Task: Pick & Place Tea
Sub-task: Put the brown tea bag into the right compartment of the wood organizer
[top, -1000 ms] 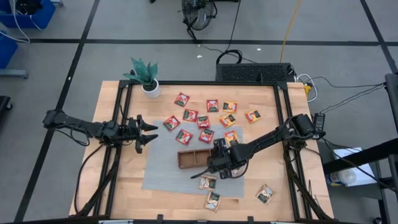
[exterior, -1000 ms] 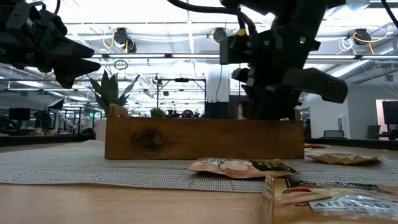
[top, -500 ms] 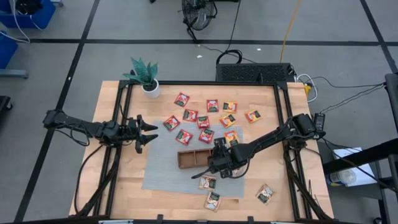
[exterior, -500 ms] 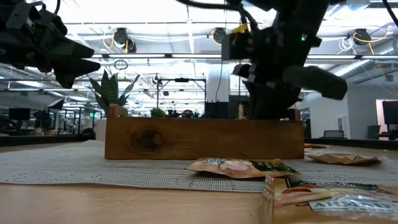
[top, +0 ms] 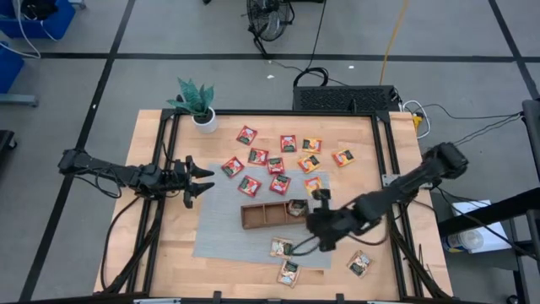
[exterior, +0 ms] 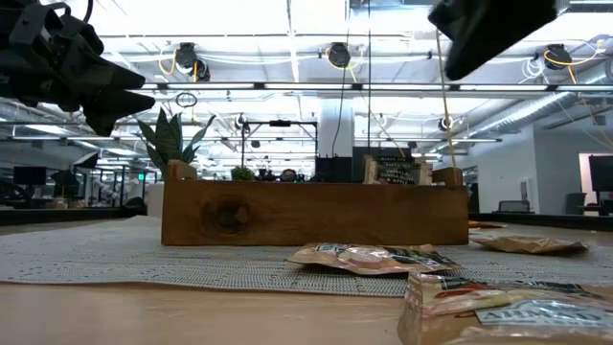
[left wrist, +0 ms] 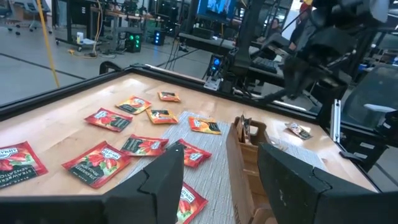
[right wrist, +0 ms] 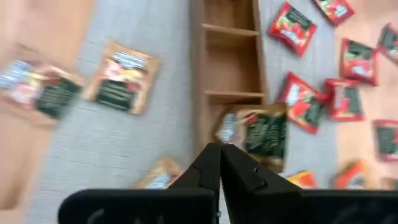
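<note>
The brown wooden tray (top: 256, 218) lies on a grey mat. A dark green tea sachet (top: 295, 208) stands in its right compartment, leaning on the wall, its top above the rim (exterior: 397, 172). Red sachets (top: 258, 156) and orange ones (top: 342, 157) lie flat beyond the tray, and green ones (top: 281, 247) lie on the near side. My right gripper (top: 310, 224) hangs shut and holding nothing, above and just right of the tray's right end; it points down and toward the table's left. My left gripper (top: 202, 179) waits open at the table's left, level (left wrist: 227, 180).
A potted plant (top: 196, 105) stands at the far left corner. Two more green sachets (top: 289, 272) (top: 359, 263) lie near the front edge. Black frame rails (top: 381, 143) run along the table's sides. Bare wood shows at the near left.
My right gripper has risen from the tray's right compartment and drawn back toward the table's right and near edges, staying shut. The dark green sachet, hidden under the gripper before, now shows standing in that compartment.
</note>
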